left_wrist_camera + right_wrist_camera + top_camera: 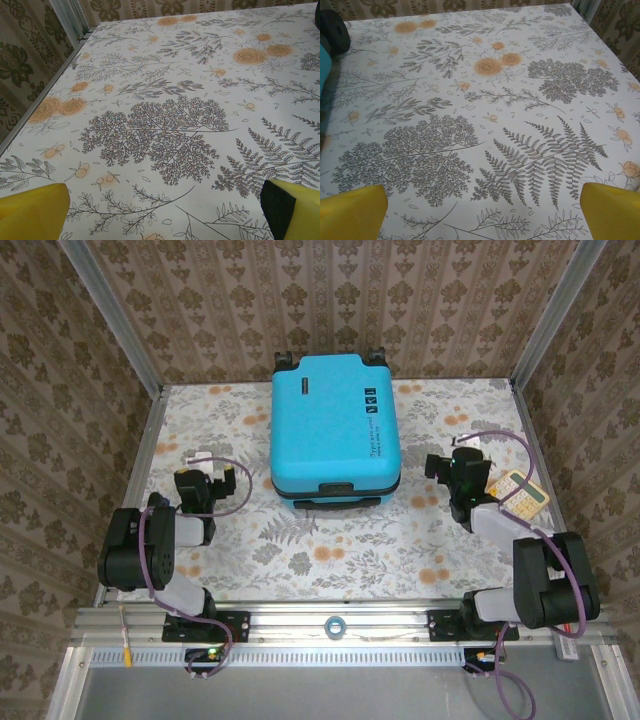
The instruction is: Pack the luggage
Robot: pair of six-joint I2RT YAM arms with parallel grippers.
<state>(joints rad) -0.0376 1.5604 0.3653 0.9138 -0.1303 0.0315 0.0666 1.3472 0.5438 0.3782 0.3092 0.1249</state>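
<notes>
The top view takes in the whole luggage [335, 430]: closed, lying flat at the middle-back of the table [300, 540], wheels toward the rear wall, handle toward the arms. The right wrist view catches a turquoise sliver of it and one black wheel [334, 31] at its left edge. The left wrist view looks across the fern-and-flower cloth.

Both arms sit folded low, one on each side of the luggage and apart from it. The left gripper [215, 468] and right gripper [452, 452] point rearward, yellow fingers [30, 212] spread wide, empty.

Patterned wallpaper encloses the table. A calculator [526, 495] lies beside the right arm.
</notes>
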